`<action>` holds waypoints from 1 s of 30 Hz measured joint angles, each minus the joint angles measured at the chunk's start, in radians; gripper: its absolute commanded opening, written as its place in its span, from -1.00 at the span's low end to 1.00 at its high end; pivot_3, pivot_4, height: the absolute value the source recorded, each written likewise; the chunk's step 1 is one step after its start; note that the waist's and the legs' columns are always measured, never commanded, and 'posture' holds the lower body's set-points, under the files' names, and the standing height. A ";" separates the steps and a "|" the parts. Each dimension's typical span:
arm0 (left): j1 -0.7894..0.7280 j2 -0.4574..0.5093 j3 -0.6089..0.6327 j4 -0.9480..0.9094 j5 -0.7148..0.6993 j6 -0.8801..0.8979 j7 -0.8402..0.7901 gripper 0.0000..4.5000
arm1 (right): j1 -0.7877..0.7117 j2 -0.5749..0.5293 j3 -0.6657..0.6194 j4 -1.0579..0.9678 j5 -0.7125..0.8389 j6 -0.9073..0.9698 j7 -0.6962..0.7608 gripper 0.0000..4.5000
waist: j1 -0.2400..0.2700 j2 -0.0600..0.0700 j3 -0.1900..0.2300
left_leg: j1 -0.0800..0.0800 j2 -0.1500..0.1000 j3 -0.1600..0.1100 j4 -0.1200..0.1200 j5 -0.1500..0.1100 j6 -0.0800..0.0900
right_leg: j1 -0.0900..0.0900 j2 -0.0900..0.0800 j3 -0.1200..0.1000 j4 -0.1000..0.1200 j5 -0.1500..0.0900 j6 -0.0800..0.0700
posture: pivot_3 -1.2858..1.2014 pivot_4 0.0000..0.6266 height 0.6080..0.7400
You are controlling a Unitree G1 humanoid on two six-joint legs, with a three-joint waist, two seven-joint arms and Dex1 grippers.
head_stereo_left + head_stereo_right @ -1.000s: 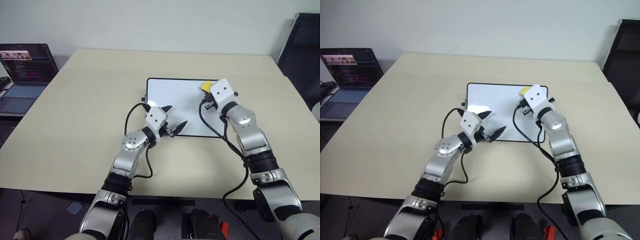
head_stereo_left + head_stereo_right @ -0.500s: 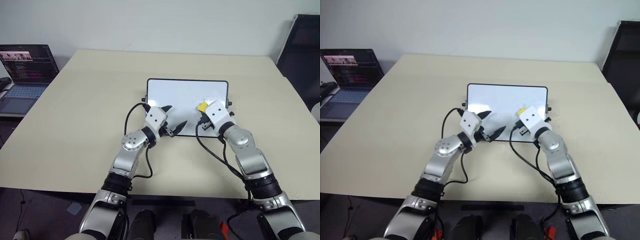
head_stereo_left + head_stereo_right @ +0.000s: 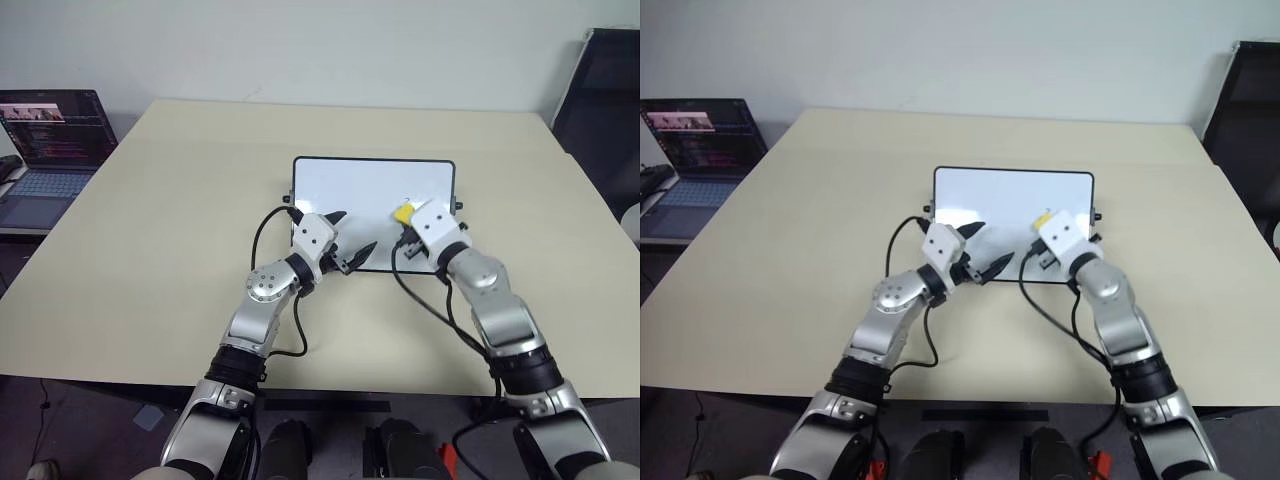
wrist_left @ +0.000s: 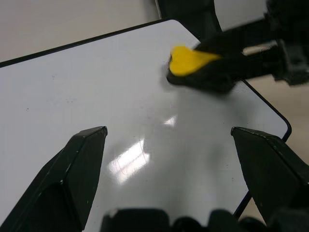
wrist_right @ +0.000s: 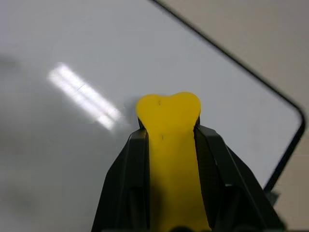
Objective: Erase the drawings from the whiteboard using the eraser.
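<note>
The whiteboard (image 3: 350, 190) lies flat on the beige table, black-framed and glossy. My right gripper (image 3: 408, 217) is shut on the yellow eraser (image 3: 403, 212), which rests against the board's right part, about midway between its far and near edges. In the right wrist view the eraser (image 5: 169, 121) is squeezed between the two black fingers (image 5: 131, 159). My left gripper (image 3: 351, 232) hovers open over the board's near left part, nothing between its fingers (image 4: 82, 159). The left wrist view also shows the eraser (image 4: 190, 59) pressed to the board. A small dark drawn mark shows just behind the eraser; the rest of the visible board surface looks white.
An open laptop (image 3: 50, 135) stands on a separate surface far left. A dark chair back (image 3: 608, 90) is at the far right. Wide bare tabletop (image 3: 170, 210) surrounds the board. Black cables loop from both wrists over the table's near part.
My right gripper carried the eraser from the board's far right corner back toward the near edge, and is still moving fast. The left arm has stayed still.
</note>
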 measured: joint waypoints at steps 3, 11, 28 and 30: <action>-0.001 -0.001 0.000 0.000 0.000 0.000 0.000 1.00 | -0.052 -0.001 -0.014 0.075 0.000 -0.057 -0.018 -0.57 | 0.000 0.000 0.000 | -0.002 0.000 0.000 -0.001 0.000 0.000 | -0.001 0.000 0.000 -0.001 0.000 0.000 | 0.03 -0.52 1.00; -0.001 0.000 -0.001 0.000 0.000 0.000 0.000 1.00 | -0.088 -0.015 -0.012 0.163 -0.012 -0.129 -0.036 -0.57 | 0.001 0.000 0.000 | -0.002 0.000 0.000 -0.001 0.000 0.000 | -0.003 0.000 0.000 0.000 0.000 0.000 | 0.03 -0.52 1.00; -0.001 0.013 0.001 -0.013 0.000 0.001 0.002 1.00 | 0.110 0.022 0.084 -0.068 -0.086 -0.021 -0.015 -0.57 | -0.003 0.000 0.000 | 0.000 0.000 0.000 0.000 0.000 0.000 | 0.000 0.000 0.001 0.000 0.000 0.000 | 0.03 -0.52 1.00; -0.001 0.015 0.001 -0.013 0.000 0.001 0.003 1.00 | 0.117 0.022 0.088 -0.075 -0.090 -0.013 -0.011 -0.57 | -0.001 0.000 0.000 | 0.000 0.000 0.000 0.000 0.000 0.000 | 0.001 0.000 0.000 0.000 0.000 0.000 | 0.03 -0.52 1.00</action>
